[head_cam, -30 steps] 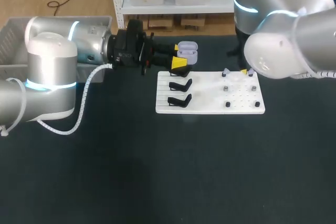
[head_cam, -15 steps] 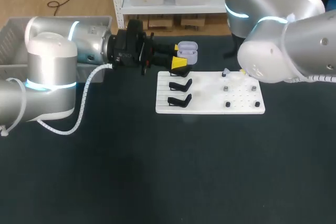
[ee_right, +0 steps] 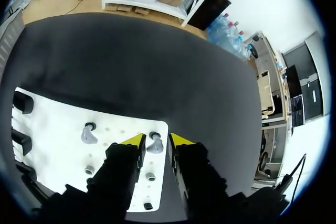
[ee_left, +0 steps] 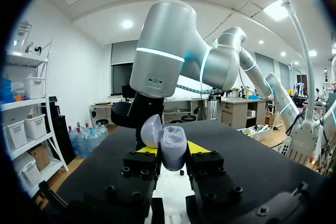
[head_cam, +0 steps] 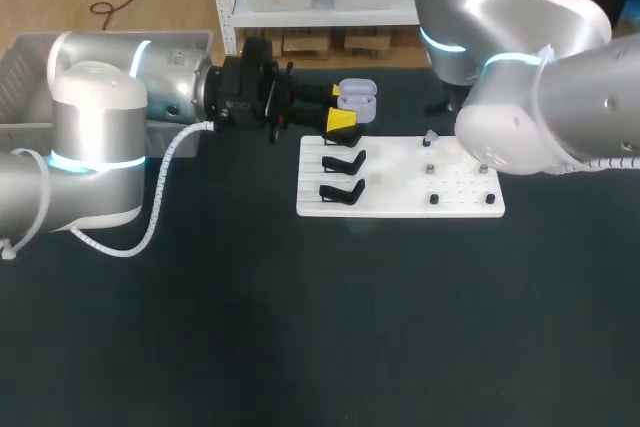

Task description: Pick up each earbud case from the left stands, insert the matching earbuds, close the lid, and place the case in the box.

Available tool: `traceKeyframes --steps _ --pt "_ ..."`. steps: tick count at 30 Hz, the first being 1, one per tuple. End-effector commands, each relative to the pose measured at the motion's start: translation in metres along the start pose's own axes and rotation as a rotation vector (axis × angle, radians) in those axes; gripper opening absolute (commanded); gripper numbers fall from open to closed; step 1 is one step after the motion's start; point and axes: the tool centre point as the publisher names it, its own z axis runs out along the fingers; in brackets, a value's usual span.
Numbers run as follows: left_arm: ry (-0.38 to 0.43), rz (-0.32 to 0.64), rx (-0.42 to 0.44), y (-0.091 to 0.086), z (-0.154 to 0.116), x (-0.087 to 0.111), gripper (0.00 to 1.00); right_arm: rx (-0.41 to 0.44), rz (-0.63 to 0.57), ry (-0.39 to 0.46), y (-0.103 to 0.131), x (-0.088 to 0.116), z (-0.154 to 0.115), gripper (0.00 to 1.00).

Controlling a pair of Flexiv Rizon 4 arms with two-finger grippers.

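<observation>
Left gripper (ee_left: 173, 148) clamps a glossy lavender earbud case (ee_left: 173, 155), rounded lid hinged open, at the white pegboard's (head_cam: 400, 189) 11 o'clock. Right gripper (ee_right: 156, 140), narrowly parted, straddles a smooth grey earbud (ee_right: 154, 146) on its peg.

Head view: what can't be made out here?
- Right gripper: hidden in the head view by the right arm's own elbow.
- Box: cut off by the edge and covered by the left arm; contents unseen.
- Earbud case: too small to tell whether earbuds are seated.
</observation>
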Motion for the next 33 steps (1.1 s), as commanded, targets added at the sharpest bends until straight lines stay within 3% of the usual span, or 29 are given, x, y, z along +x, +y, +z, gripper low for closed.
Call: traceKeyframes --steps 1,16,19,24,33 --pt "0.0 0.0 0.0 0.001 0.0 0.001 0.0 0.006 0.004 -0.026 0.0 0.005 0.002 0.29" --pt "0.0 0.0 0.0 0.001 0.0 0.001 0.0 0.017 0.002 -0.028 -0.001 0.006 0.005 0.26" --pt "0.0 0.0 0.0 0.001 0.0 0.001 0.0 0.018 0.004 -0.031 -0.002 0.006 0.005 0.22" --pt "0.0 0.0 0.0 0.001 0.0 0.001 0.0 0.02 0.001 -0.024 -0.002 0.006 0.006 0.0" --pt "0.0 0.0 0.0 0.001 0.0 0.001 0.0 0.008 0.011 -0.029 -0.008 0.006 -0.01 0.0"
